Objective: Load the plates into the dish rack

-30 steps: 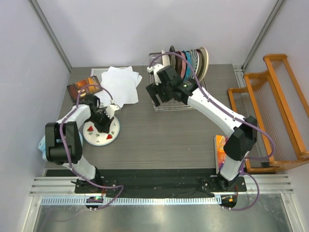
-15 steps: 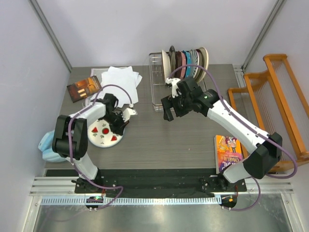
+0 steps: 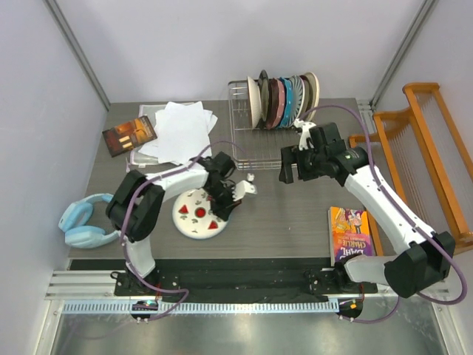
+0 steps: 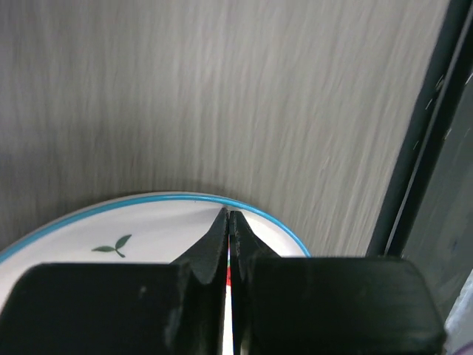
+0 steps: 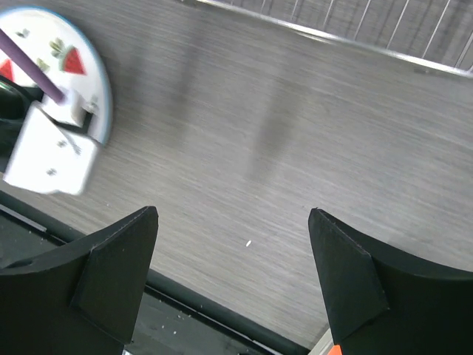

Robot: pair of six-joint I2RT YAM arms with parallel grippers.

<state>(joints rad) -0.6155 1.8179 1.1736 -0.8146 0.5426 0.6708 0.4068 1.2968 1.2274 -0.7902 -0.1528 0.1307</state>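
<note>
A white plate with red watermelon slices and a blue rim (image 3: 194,218) lies flat on the table left of the middle. My left gripper (image 3: 220,208) is shut, its tips resting on the plate's right part. In the left wrist view the closed fingers (image 4: 229,216) reach the rim of this plate (image 4: 111,231). The silver wire dish rack (image 3: 244,151) stands at the back with several plates (image 3: 284,100) upright in its right part. My right gripper (image 3: 287,170) hangs open over bare table in front of the rack; nothing lies between its fingers (image 5: 233,214). The right wrist view shows the watermelon plate (image 5: 83,70) at its upper left.
White paper sheets (image 3: 177,129) and a dark book (image 3: 129,134) lie at the back left. Blue headphones (image 3: 77,222) sit at the left edge. A colourful book (image 3: 349,233) lies at the right front. An orange wooden rack (image 3: 421,163) stands off the table's right side.
My left gripper has slid to the right with the watermelon plate moving along under it. My right arm has swung away from the rack to the right, jaws still open.
</note>
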